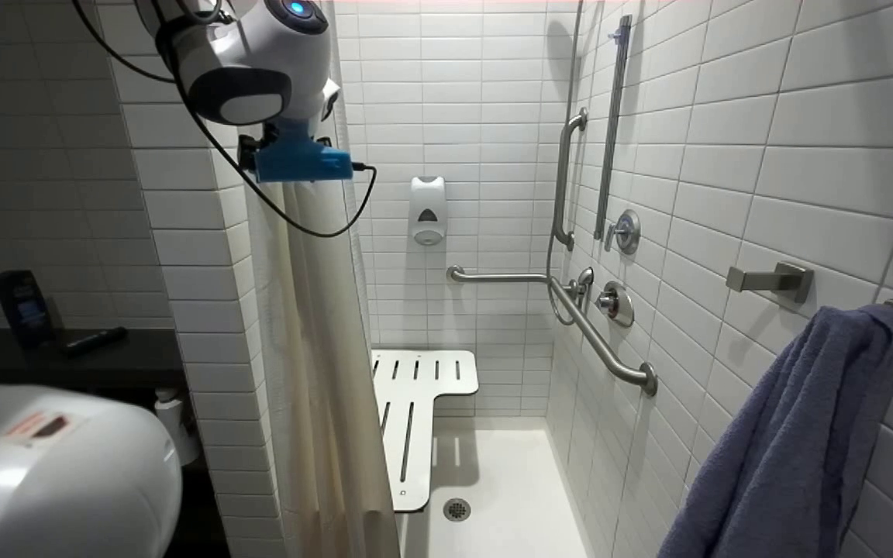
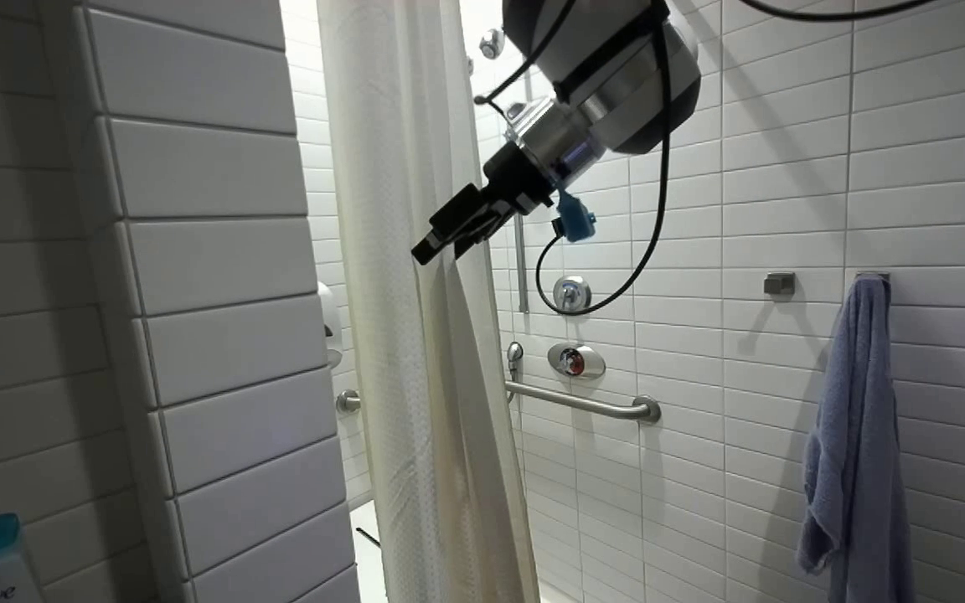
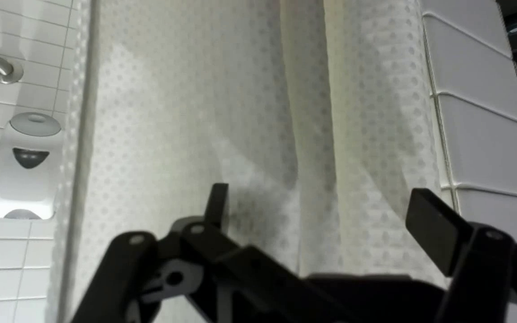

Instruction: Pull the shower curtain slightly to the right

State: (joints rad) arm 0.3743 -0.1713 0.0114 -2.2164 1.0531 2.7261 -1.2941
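Note:
The off-white shower curtain hangs in long vertical folds beside the tiled pillar in both exterior views. My gripper points down toward the curtain at its upper part, tips at or very near the cloth. In the wrist view my gripper is open, fingers wide apart. The curtain fills most of that view, with some raised folds lying between the two fingers. I cannot tell whether the tips touch the cloth. In an exterior view the fingers are mostly hidden by the blue camera mount.
A tiled pillar stands against the curtain's edge. A slotted shower bench is behind the curtain. Grab bars and a blue-grey towel are on the side wall. A soap dispenser is on the back wall. A cable hangs from the arm.

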